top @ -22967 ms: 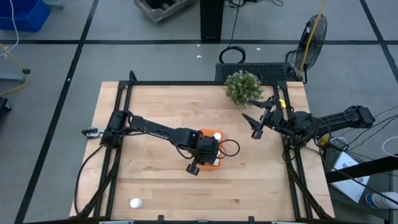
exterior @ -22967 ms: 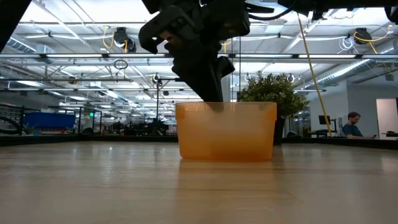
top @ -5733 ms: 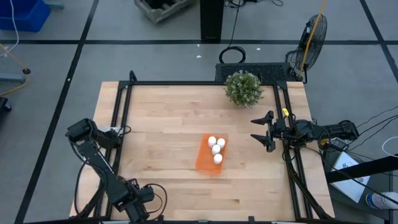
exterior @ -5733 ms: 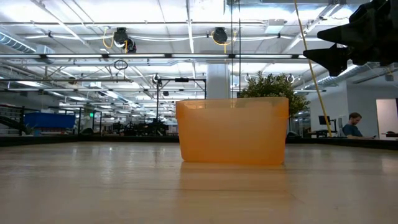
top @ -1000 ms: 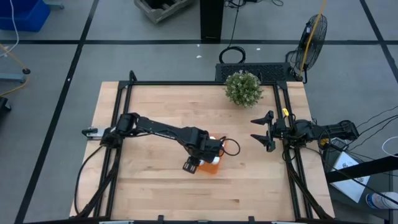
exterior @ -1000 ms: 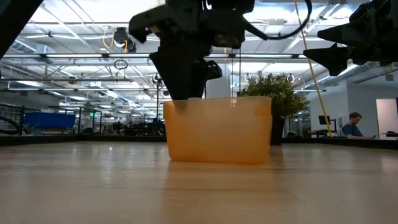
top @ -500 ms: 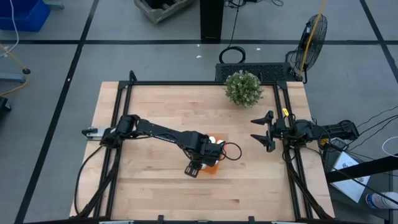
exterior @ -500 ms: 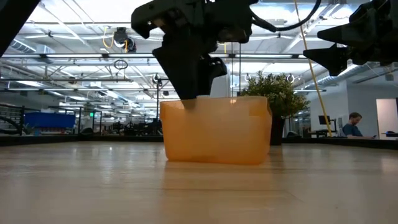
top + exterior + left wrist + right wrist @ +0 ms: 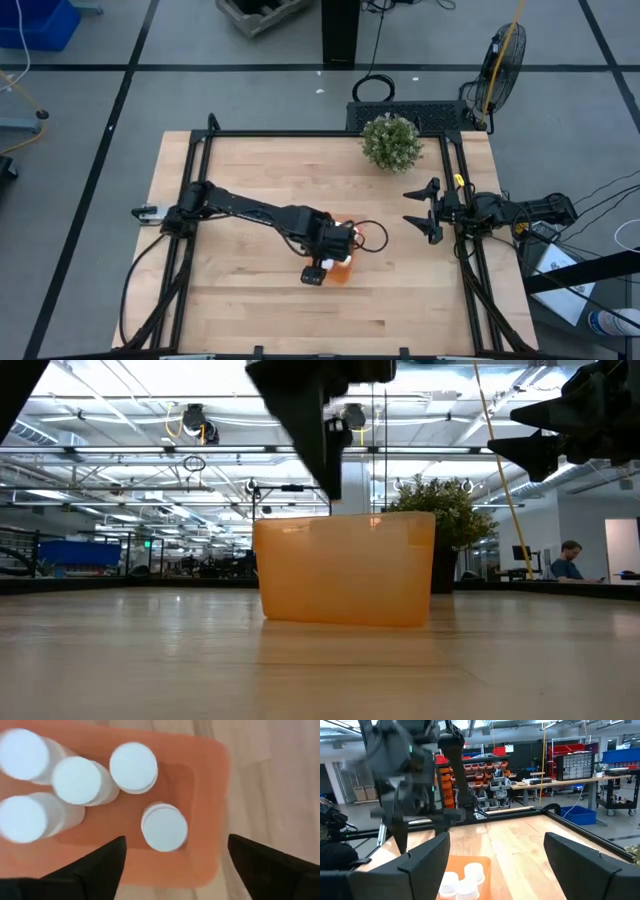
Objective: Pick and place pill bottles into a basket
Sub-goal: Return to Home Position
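Note:
Several white-capped pill bottles stand upright on the floor of the orange basket, which rests flat on the wooden table. My left gripper hangs open over the basket's near end, fingers pointing down. One bottle stands below the gap, touched by neither finger. In the low view its fingers are above the basket's rim. My right gripper waits open at the table's right edge, holding nothing.
A green bushy plant stands at the table's far right. Black frame rails run along the table's sides. A fan stands beyond the far right corner. Bare wood lies to the left of the basket and nearer than it.
My left gripper has risen out of the basket and now hangs above its rim, having rolled a little about its own line. The bottles and basket stay on the table.

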Available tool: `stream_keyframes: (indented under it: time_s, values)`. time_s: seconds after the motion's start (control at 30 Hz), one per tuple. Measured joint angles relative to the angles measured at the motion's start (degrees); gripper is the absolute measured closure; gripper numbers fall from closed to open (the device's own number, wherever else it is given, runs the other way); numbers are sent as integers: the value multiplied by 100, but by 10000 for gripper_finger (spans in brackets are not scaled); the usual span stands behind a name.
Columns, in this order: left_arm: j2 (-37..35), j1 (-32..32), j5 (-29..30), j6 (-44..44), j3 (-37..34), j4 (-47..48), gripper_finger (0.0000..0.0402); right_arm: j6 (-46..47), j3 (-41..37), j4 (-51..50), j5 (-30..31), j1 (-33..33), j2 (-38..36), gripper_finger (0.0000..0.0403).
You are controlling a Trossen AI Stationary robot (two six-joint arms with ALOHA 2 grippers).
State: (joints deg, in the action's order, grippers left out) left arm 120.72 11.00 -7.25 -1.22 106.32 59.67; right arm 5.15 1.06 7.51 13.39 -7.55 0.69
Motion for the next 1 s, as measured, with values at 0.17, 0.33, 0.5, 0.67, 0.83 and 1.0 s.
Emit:
stream_keyframes:
  time_s: [0.17, 0.33, 0.5, 0.67, 0.83, 1.0]
  values:
    - [-673, 0, 16, 142, 0, -510, 86, 0, 0, -6, 0, 1, 2, 89]
    - [-1739, 3, 150, -51, -106, -1246, 109, 0, 1, -5, 0, 1, 4, 89]
    - [-2969, 139, 701, -982, -808, -1380, 122, 0, 0, 4, 2, 2, 4, 89]
    - [-4516, 233, 795, -1544, -2605, -2715, 120, 1, 1, 4, 0, 0, 4, 89]
    - [-6438, 94, 1237, -1467, -5243, -5082, 113, 0, 0, 61, 1, 0, 4, 89]
    - [-8218, -159, 1661, -1022, -7861, -8034, 112, 15, 0, 138, 0, 0, 2, 89]
